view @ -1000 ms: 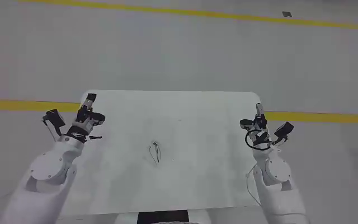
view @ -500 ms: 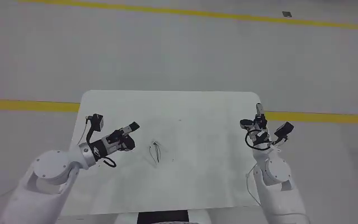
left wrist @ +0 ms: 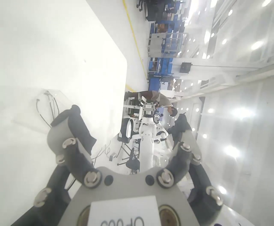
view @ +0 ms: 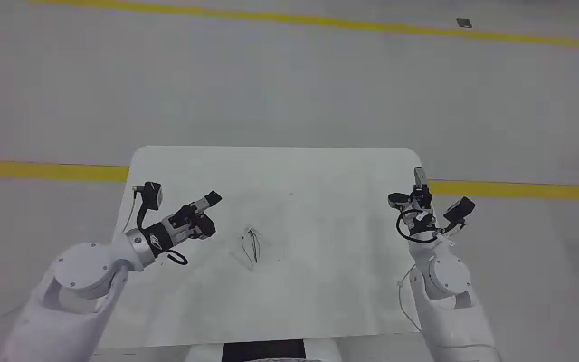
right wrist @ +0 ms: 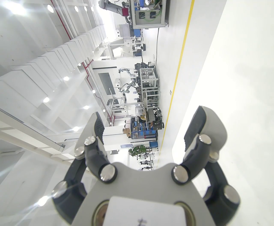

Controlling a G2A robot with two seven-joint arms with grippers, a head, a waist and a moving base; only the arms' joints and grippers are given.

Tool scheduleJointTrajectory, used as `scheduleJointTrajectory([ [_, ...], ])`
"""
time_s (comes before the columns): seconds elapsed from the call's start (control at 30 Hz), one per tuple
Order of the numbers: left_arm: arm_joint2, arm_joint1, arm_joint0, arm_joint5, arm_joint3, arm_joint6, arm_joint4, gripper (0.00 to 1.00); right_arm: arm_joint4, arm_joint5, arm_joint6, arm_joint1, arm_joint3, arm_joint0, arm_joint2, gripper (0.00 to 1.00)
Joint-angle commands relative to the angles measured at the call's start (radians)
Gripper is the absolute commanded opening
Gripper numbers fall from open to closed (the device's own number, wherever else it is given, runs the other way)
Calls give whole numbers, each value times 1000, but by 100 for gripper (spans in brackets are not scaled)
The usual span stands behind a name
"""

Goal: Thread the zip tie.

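The zip tie (view: 252,245) lies mid-frame on the worktop (view: 344,290). The left gripper (view: 208,213), spread apart, faces it, seemingly to grab. The right gripper (right wrist: 147,116) hangs at the right edge, also spread.

Looks like a factory hall or robot lab. Has a wide grey floor (view: 298,81) marked with yellow lines (view: 271,18) around a white table (view: 344,181). Holds metal frames (right wrist: 149,15) packed with gear, blue racks (left wrist: 159,63) and other white robots (left wrist: 147,132), all under rows of bright ceiling lights (left wrist: 232,149).
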Motion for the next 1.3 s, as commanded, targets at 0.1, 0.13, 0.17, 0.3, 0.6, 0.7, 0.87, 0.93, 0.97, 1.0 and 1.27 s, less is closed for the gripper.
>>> scheduleJointTrajectory([
  [0.1,0,0,0,0,0,-2,0,100,0,0,0,0,0,0,0,100],
  [0.13,0,0,0,0,0,-2,0,100,0,0,0,0,0,0,0,100],
  [0.17,0,0,0,0,0,-2,0,100,0,0,0,0,0,0,0,100],
  [0.3,0,0,0,0,0,-2,0,100,0,0,0,0,0,0,0,100],
  [0.6,72,10,-83,182,-39,-14,182,100,0,0,0,0,0,0,0,100],
  [0.7,94,11,-107,182,7,-9,202,100,0,0,0,0,0,0,0,100],
  [0.87,94,11,-107,182,7,-9,202,100,0,0,0,0,0,0,0,100],
  [0.93,94,11,-107,182,7,-9,202,100,0,0,0,0,0,0,0,100],
  [0.97,94,11,-107,182,7,-9,202,100,0,0,0,0,0,0,0,100],
  [1.0,94,11,-107,182,7,-9,202,100,0,0,0,0,0,0,0,100],
  [1.27,94,11,-107,182,7,-9,202,100,0,0,0,0,0,0,0,100],
])
